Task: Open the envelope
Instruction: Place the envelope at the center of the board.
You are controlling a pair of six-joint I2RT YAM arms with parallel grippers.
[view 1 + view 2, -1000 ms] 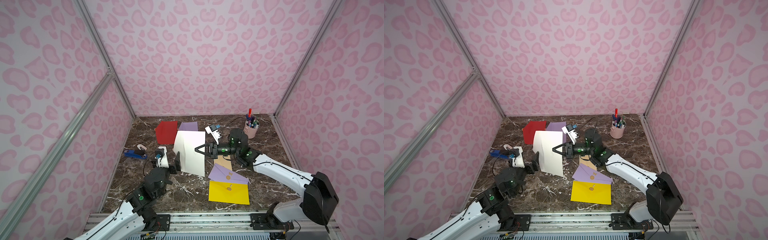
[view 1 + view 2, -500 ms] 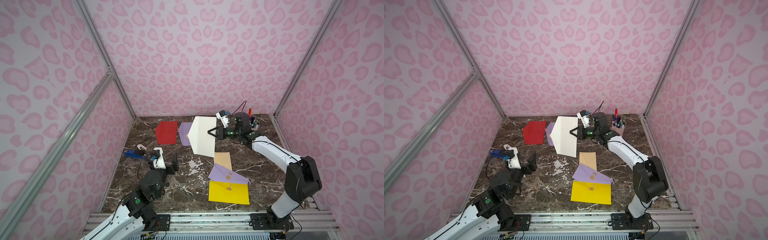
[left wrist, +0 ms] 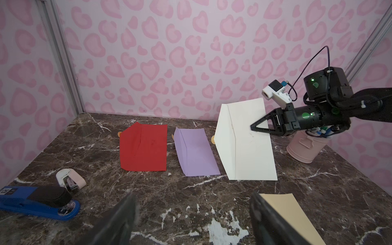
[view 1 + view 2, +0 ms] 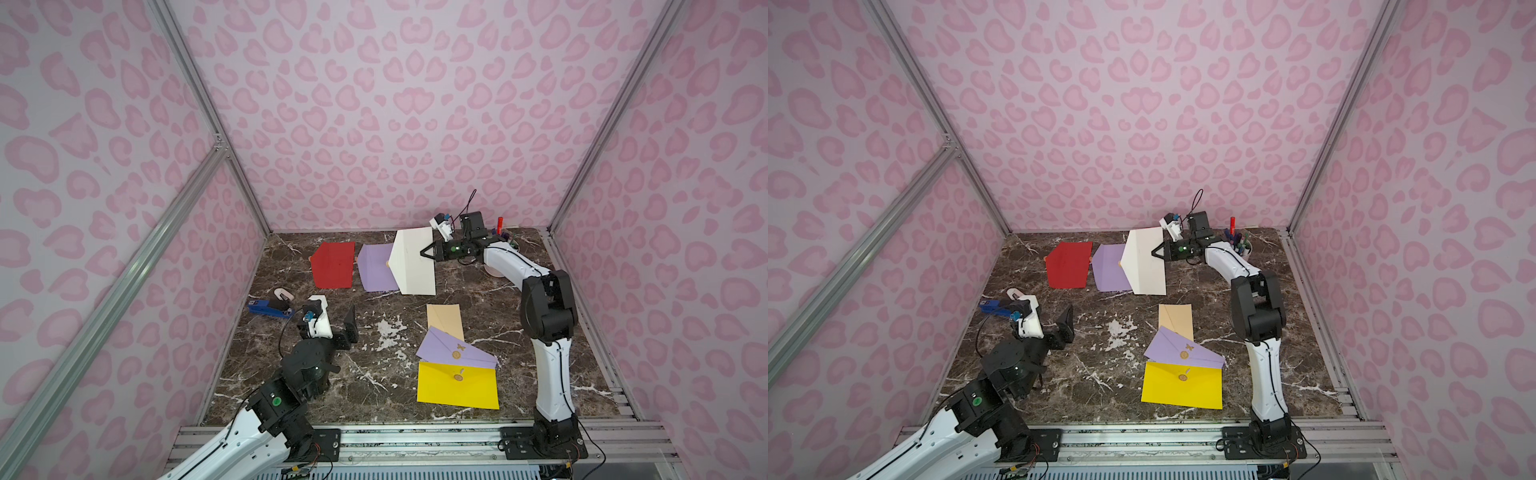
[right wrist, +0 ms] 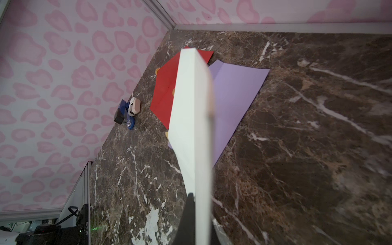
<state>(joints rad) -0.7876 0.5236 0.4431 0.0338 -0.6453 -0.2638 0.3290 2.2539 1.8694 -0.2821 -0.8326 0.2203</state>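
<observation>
Right gripper (image 4: pixel 424 252): pressed together, pinching the white envelope (image 4: pixel 415 262) at one long edge. The envelope is held steeply tilted near the middle of the far edge of the tabletop (image 4: pixel 374 395). Its flap is unfolded and points toward the left edge. Contact between its lower edge and the tabletop cannot be determined.

Left gripper (image 3: pixel 192 220): spread wide, holding nothing, positioned near the front left corner.

Along the far edge, a red envelope (image 4: pixel 333 266) and a lilac envelope (image 4: pixel 374 268) lie flat with flaps unfolded, the lilac one just beside the white envelope. A pink pen cup (image 3: pixel 305 148) stands near the far right corner. A tan envelope (image 4: pixel 445 320), a sealed lilac envelope (image 4: pixel 453 353) and a yellow envelope (image 4: pixel 457 384) overlap in a row toward the front edge. A blue stapler (image 4: pixel 266 309) lies at the left edge.
</observation>
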